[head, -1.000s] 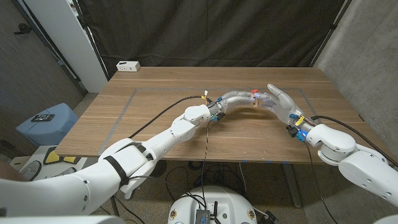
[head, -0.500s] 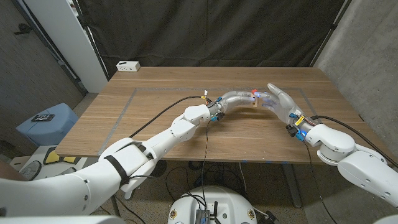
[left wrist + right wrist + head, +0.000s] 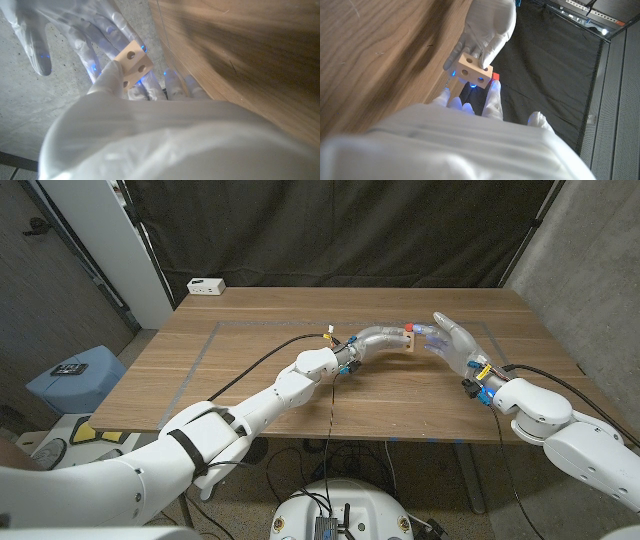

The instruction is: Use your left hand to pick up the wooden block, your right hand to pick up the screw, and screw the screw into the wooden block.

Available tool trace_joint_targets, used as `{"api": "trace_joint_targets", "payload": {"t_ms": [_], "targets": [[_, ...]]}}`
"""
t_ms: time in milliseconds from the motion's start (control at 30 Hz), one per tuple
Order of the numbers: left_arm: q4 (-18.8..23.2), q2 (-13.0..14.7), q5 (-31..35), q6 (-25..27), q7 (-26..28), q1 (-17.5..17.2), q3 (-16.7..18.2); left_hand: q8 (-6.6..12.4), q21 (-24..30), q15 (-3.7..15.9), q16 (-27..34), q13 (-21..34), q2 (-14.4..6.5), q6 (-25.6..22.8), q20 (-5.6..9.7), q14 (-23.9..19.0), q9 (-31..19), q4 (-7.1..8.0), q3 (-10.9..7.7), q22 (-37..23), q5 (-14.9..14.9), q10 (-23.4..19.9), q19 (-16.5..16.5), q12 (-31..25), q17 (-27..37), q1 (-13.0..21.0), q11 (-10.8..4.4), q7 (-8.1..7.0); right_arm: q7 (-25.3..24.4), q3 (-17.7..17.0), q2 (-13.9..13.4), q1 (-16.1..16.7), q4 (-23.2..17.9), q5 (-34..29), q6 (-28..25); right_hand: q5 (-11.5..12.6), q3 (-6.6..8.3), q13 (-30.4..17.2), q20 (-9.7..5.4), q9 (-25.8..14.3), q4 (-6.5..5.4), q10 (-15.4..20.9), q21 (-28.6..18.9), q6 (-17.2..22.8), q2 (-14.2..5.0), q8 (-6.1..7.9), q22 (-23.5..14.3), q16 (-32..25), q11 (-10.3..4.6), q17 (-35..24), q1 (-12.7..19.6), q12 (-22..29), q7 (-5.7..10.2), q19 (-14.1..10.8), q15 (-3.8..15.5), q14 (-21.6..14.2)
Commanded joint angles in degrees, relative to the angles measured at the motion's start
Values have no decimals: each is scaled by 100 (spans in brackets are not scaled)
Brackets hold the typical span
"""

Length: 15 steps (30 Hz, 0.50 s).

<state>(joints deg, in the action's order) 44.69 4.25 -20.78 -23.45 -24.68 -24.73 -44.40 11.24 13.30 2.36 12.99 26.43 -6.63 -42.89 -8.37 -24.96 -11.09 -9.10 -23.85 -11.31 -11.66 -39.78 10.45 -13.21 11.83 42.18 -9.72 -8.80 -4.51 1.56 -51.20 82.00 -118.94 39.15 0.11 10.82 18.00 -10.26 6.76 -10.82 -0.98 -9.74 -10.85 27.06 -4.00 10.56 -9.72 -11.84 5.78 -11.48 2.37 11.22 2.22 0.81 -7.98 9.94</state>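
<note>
Wooden table (image 3: 250, 350); white box (image 3: 206, 285) far corner. Left robot hand (image 3: 385, 337) grips wooden block (image 3: 411, 340); right robot hand (image 3: 452, 343) is open.

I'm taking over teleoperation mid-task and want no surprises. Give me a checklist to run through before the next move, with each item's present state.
1. Left hand holds the wooden block: ok.
2. Block's holes face the right hand: ok, at least three show in the right wrist view.
3. Right hand holds the screw: no; only a red bit shows by its fingers.
4. Screw tip in a hole: cannot tell.
5. Block clear of the table: ok.
</note>
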Motion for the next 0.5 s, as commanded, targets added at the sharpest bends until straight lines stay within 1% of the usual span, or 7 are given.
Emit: {"api": "trace_joint_targets", "payload": {"t_ms": [33, 400, 500], "targets": [[35, 9, 18, 15, -19, 10, -16, 45, 40, 93, 28, 17, -46, -220, -30, -50, -30, 33, -84, -11, -37, -24, 35, -15, 22, 32, 22, 129, 103, 39, 23, -103, 142, -12, 68, 14, 27, -29, 29, -33, -18, -61, -27, -91, 6, -15, -11, 7, 34, 0, 23, -15, -4, -45, -44, 572], [241, 82, 47, 102, 26, -46, -39, 40, 41, 100, 30, 17, -40, -209, -27, -51, -30, 30, -82, -11, -36, -28, 36, -17, 23, 30, 30, 117, 226, 163, 28, -272, 298, -28, 166, 15, 13, -35, 35, -49, -28, -103, -21, -321, 21, -54, -12, 19, 45, -5, 2, -24, 20, -39, -62, 594], [287, 100, 52, 118, 41, -62, -43, 40, 41, 98, 32, 17, -40, -208, -27, -52, -30, 32, -80, -11, -36, -29, 35, -17, 25, 28, 20, 117, 251, 192, 16, -312, 326, -32, 177, 16, 10, -37, 43, -53, -29, -124, -18, -438, 24, -73, -12, 25, 42, -5, 0, -28, 32, -34, -70, 605]]}}
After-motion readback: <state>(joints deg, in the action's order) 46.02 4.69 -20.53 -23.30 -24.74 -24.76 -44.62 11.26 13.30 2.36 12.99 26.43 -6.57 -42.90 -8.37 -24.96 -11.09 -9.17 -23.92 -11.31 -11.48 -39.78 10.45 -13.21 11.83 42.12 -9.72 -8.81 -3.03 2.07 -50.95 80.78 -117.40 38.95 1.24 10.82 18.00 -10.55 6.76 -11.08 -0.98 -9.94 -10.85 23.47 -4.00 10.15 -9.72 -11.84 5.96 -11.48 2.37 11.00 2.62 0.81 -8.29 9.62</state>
